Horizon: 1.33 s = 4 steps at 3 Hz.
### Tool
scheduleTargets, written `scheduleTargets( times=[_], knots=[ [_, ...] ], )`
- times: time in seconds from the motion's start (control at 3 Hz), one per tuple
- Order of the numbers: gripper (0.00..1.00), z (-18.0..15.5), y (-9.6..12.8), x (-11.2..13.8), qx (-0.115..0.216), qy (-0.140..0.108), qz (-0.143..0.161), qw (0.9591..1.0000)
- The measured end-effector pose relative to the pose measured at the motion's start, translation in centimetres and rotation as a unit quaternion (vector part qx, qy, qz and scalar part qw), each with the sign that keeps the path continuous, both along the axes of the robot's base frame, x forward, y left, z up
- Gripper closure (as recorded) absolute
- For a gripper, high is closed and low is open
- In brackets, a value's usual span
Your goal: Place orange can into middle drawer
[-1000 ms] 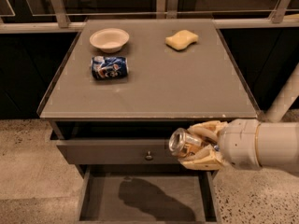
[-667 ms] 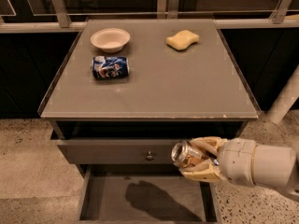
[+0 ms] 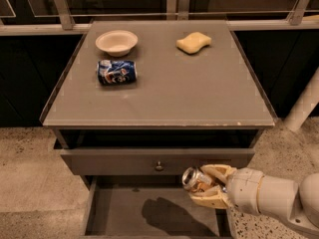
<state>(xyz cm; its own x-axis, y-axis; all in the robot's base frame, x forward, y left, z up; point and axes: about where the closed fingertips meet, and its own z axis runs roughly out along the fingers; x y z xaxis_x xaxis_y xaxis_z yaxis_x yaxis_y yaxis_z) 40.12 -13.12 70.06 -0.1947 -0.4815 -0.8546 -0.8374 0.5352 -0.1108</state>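
My gripper (image 3: 207, 187) reaches in from the lower right and is shut on the orange can (image 3: 193, 179), a small silver can with brownish-orange patches, held on its side with its round top facing left. It hangs above the right part of the open middle drawer (image 3: 112, 208), a wide grey tray pulled out at the bottom of the view, just in front of the closed drawer front above. The arm's shadow lies on the drawer floor.
A grey drawer front with a small round knob (image 3: 159, 166) sits above the open drawer. On the cabinet top (image 3: 199, 93) lie a blue-and-white can (image 3: 116, 72), a white bowl (image 3: 116, 42) and a yellow sponge (image 3: 193, 42). Speckled floor surrounds the cabinet.
My gripper with the orange can has moved almost straight down, from level with the knobbed drawer front to just over the open drawer.
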Motion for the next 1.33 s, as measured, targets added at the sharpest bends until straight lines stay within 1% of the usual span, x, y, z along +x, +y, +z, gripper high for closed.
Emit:
scheduleTargets(
  times=[0.33,0.67,1.0,1.33],
  knots=[
    [1.00,-0.2,0.0,0.0,0.003,0.001,0.000,1.0000],
    [1.00,-2.3,-0.1,0.0,0.021,0.000,-0.004,0.9998],
    [1.00,-7.2,-0.3,0.2,0.048,-0.002,-0.022,0.9986],
    [1.00,-12.1,-0.7,0.9,0.075,-0.001,-0.045,0.9962]
  ],
)
